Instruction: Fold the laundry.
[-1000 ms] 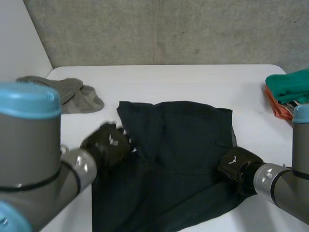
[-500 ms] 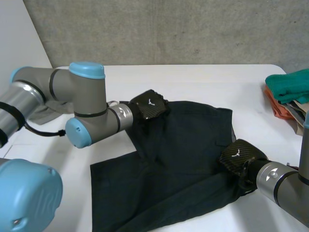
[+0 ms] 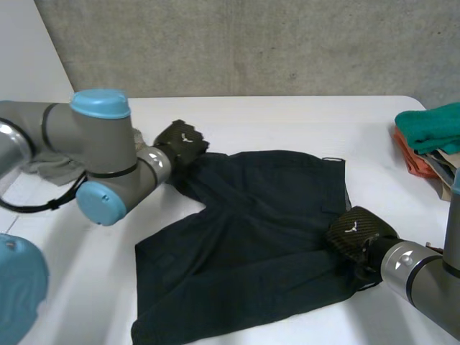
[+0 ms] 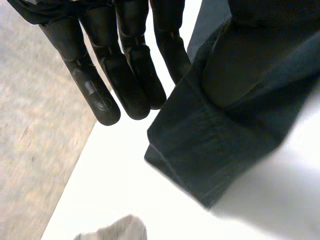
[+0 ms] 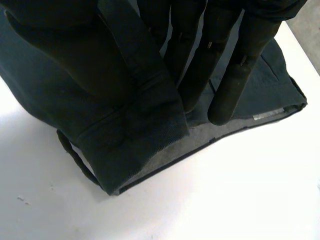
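Currently both hands grip the dark shorts point(image 3: 266, 237) spread on the white table point(image 3: 287, 118).
Far across the cloth, the left hand point(image 3: 182, 141) holds a far corner, lifted a little off the table; its wrist view has the hemmed edge point(image 4: 200, 150) draped over the thumb and caught against the nearest of its straight fingers point(image 4: 170, 50). The right hand point(image 3: 353, 231) pinches the opposite edge, the waistband point(image 5: 140, 145) wrapped over its thumb with straight fingers point(image 5: 235, 75) pressing the cloth. A grey cloth point(image 4: 117, 231) lies beyond the left hand; folded green and orange clothes point(image 3: 431, 129) sit at the table's right edge.
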`<state>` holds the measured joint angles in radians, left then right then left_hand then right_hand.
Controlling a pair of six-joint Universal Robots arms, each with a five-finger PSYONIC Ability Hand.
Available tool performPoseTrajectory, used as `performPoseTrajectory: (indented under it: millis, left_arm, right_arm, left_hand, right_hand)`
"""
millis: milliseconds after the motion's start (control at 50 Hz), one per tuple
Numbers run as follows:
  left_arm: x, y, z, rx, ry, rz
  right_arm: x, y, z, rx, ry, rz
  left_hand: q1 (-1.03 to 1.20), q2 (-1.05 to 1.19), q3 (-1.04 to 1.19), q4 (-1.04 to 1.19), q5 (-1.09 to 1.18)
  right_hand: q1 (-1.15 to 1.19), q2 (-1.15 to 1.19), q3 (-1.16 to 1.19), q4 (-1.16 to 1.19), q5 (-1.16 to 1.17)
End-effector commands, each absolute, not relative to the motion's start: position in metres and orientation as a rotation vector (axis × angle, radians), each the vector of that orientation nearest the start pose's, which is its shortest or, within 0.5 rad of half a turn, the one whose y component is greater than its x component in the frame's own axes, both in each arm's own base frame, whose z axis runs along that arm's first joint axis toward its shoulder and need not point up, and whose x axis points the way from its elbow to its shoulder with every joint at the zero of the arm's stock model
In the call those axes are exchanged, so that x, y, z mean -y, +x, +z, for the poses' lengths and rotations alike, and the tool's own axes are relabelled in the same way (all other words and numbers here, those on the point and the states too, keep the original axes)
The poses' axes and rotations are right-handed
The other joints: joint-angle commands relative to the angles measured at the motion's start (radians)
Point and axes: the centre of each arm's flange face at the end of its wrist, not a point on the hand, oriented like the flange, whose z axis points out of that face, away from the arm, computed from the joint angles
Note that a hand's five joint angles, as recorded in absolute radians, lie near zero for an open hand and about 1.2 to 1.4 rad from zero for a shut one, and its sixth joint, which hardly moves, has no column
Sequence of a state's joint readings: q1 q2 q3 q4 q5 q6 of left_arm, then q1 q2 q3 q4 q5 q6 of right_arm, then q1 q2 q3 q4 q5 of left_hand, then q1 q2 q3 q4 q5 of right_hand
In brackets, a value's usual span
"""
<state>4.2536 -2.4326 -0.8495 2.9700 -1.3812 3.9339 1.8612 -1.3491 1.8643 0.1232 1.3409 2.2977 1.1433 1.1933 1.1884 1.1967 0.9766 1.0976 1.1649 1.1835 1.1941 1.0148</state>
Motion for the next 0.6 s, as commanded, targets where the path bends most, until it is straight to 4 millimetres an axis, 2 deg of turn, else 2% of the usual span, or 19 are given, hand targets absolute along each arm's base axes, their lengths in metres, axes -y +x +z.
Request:
performPoseTrajectory:
  millis: [20, 140, 180, 240, 300, 420, 480, 500, 560, 600]
  left_arm:
    - [0.334, -0.299, 0.16, -1.975, 1.557, -1.587]
    - [0.324, -0.292, 0.165, -2.061, 1.49, -1.511]
    - [0.318, -0.296, 0.166, -2.094, 1.49, -1.527]
    - [0.313, -0.3, 0.173, -2.123, 1.485, -1.556]
    - [0.304, -0.295, 0.187, -2.165, 1.438, -1.548]
    - [0.285, -0.275, 0.216, -2.241, 1.294, -1.54]
    - [0.265, -0.261, 0.225, -2.329, 1.221, -1.518]
    - [0.252, -0.255, 0.226, -2.379, 1.197, -1.496]
    - [0.229, -0.246, 0.226, -2.45, 1.178, -1.451]
    - [0.206, -0.238, 0.224, -2.523, 1.165, -1.404]
  right_arm:
    - [0.205, 0.225, 0.166, -2.279, -1.631, -1.491]
    - [0.206, 0.228, 0.169, -2.294, -1.576, -1.498]
    - [0.207, 0.229, 0.169, -2.304, -1.564, -1.502]
    - [0.209, 0.228, 0.171, -2.315, -1.559, -1.515]
    - [0.213, 0.228, 0.174, -2.323, -1.55, -1.543]
    - [0.222, 0.226, 0.179, -2.331, -1.509, -1.585]
    - [0.228, 0.226, 0.183, -2.338, -1.457, -1.607]
    - [0.23, 0.226, 0.184, -2.346, -1.426, -1.607]
    - [0.233, 0.226, 0.183, -2.357, -1.39, -1.602]
    - [0.235, 0.227, 0.181, -2.367, -1.372, -1.586]
  left_hand:
    - [0.253, 0.203, 0.208, 0.2, 0.245]
    - [0.253, 0.203, 0.208, 0.2, 0.245]
    - [-0.08, -0.13, -0.125, -0.133, -0.088]
    - [-0.298, -0.348, -0.343, -0.352, -0.306]
    - [-0.65, -0.7, -0.695, -0.703, -0.657]
    - [-0.795, -0.845, -0.84, -0.848, -0.803]
    - [-0.795, -0.845, -0.84, -0.848, -0.803]
    - [-0.795, -0.845, -0.84, -0.848, -0.803]
    - [-0.795, -0.845, -0.84, -0.848, -0.803]
    - [-0.795, -0.845, -0.84, -0.848, -0.803]
  right_hand:
    - [0.299, 0.231, 0.213, 0.202, 0.207]
    - [0.299, 0.231, 0.213, 0.202, 0.207]
    - [0.299, 0.231, 0.213, 0.202, 0.207]
    - [0.299, 0.231, 0.213, 0.202, 0.207]
    - [0.299, 0.231, 0.213, 0.202, 0.207]
    - [0.299, 0.231, 0.213, 0.202, 0.207]
    - [0.299, 0.231, 0.213, 0.202, 0.207]
    - [0.299, 0.231, 0.213, 0.202, 0.207]
    - [0.299, 0.231, 0.213, 0.202, 0.207]
    - [0.299, 0.231, 0.213, 0.202, 0.207]
